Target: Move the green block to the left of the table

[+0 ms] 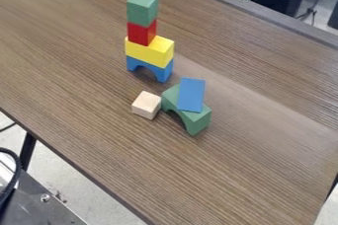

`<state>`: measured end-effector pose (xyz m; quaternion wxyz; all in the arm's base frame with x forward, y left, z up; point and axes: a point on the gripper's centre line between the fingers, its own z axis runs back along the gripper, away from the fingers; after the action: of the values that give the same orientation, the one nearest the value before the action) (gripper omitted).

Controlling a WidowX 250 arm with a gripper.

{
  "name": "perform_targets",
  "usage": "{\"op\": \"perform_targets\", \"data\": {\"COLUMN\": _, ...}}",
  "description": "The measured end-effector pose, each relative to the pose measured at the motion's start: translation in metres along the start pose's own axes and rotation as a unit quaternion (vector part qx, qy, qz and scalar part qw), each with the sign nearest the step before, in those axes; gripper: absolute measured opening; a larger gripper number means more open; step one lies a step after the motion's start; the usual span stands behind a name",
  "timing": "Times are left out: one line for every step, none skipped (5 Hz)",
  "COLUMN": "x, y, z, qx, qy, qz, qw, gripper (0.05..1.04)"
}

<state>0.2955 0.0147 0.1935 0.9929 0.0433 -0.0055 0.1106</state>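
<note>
A green block sits at the top of a stack, resting on a red block. Under the red one lies a yellow block, and a blue arch stands on the table as the base. A second green piece, an arch, is on the table in front and to the right of the stack, with a flat blue piece lying tilted over its top.
A pale wooden cube is close against the left side of the green arch. The table's near left edge runs diagonally down to the bottom. A grey metal surface with a black cable is at the lower left, below the table.
</note>
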Motion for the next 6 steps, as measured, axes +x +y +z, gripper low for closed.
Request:
{"op": "perform_targets", "data": {"x": 0.001, "y": 0.029, "z": -0.020, "qx": -0.018, "qy": 0.039, "qz": 0.064, "qw": 0.9970, "gripper": 1.001}}
{"op": "perform_targets", "data": {"x": 0.001, "y": 0.051, "z": -0.030, "qx": -0.035, "qy": 0.057, "qz": 0.103, "qw": 0.9925, "gripper": 1.001}}
{"op": "perform_targets", "data": {"x": 0.002, "y": 0.064, "z": -0.037, "qx": -0.041, "qy": 0.078, "qz": 0.121, "qw": 0.9888, "gripper": 1.001}}
{"op": "perform_targets", "data": {"x": 0.002, "y": 0.068, "z": -0.037, "qx": -0.043, "qy": 0.079, "qz": 0.122, "qw": 0.9884, "gripper": 1.001}}
{"op": "perform_targets", "data": {"x": 0.004, "y": 0.065, "z": -0.042, "qx": -0.050, "qy": 0.080, "qz": 0.116, "qw": 0.9888, "gripper": 1.001}}
{"op": "perform_targets", "data": {"x": 0.005, "y": 0.060, "z": -0.043, "qx": -0.067, "qy": 0.077, "qz": 0.106, "qw": 0.9891, "gripper": 1.001}}
